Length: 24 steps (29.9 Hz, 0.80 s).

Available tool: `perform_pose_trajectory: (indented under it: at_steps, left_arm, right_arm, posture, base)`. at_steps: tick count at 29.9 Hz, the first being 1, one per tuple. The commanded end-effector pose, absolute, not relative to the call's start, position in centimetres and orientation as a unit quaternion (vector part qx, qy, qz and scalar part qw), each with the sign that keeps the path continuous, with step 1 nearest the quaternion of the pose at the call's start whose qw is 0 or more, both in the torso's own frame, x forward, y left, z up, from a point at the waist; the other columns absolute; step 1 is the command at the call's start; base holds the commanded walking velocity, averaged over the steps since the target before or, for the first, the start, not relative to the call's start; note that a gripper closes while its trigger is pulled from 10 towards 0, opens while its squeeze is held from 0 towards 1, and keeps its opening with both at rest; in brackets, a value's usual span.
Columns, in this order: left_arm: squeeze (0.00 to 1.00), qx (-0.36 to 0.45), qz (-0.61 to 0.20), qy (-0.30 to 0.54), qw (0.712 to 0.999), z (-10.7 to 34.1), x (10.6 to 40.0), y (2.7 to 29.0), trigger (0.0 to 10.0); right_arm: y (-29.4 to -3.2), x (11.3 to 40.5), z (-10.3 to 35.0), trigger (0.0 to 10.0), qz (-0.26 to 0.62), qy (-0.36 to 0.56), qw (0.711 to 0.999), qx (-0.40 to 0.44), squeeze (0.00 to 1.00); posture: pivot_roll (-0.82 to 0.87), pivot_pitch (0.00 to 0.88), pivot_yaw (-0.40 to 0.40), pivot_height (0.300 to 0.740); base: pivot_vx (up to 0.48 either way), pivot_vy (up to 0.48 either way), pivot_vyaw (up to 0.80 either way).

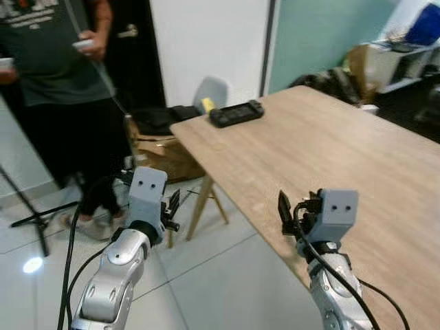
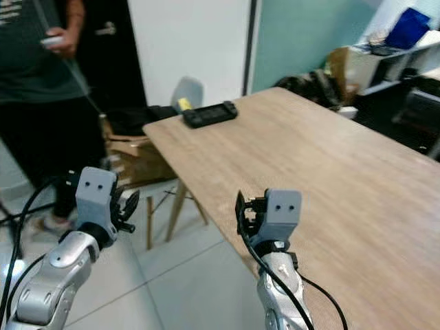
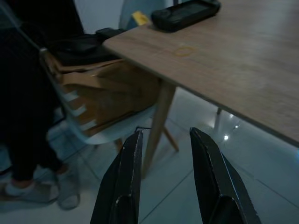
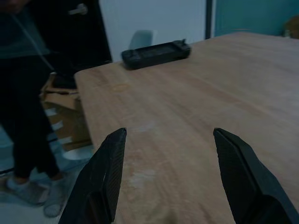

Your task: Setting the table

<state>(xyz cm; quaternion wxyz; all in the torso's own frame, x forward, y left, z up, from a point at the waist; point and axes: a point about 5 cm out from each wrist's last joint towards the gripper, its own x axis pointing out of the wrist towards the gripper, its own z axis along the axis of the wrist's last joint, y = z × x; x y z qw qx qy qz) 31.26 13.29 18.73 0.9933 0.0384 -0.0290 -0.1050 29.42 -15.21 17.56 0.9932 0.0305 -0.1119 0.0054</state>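
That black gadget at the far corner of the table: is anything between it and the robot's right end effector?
Nothing visible. Bare wooden table lies between the open right end effector and the black gadget near the far corner.

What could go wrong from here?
1. The black handheld device lies near the table corner; a sweep could likely knock it off.
2. A person stands close on the left, near the open left gripper.
3. The open right gripper hovers low over the tabletop and may scrape it.
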Motion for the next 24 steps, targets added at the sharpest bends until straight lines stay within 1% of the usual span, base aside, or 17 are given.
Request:
perform_pose_trajectory:
  at_steps: [1,24]
  left_arm:
    - [0.00,0.042,-0.105,-0.024,0.993,18.38,31.23,13.26,10.0]
    - [0.00,0.041,-0.105,-0.022,0.993,18.32,31.20,13.19,10.0]
  right_arm:
    - [-15.17,29.33,17.06,10.0,0.005,-0.101,0.994,0.031,0.00]
    - [-15.16,29.30,17.07,10.0,0.007,-0.100,0.995,0.030,0.00]
  posture:
    - [0.09,0.057,0.094,0.740]
    - [0.09,0.063,0.092,0.740]
  base:
    - [0.000,0.000,0.80]
    - [0.000,0.000,0.80]
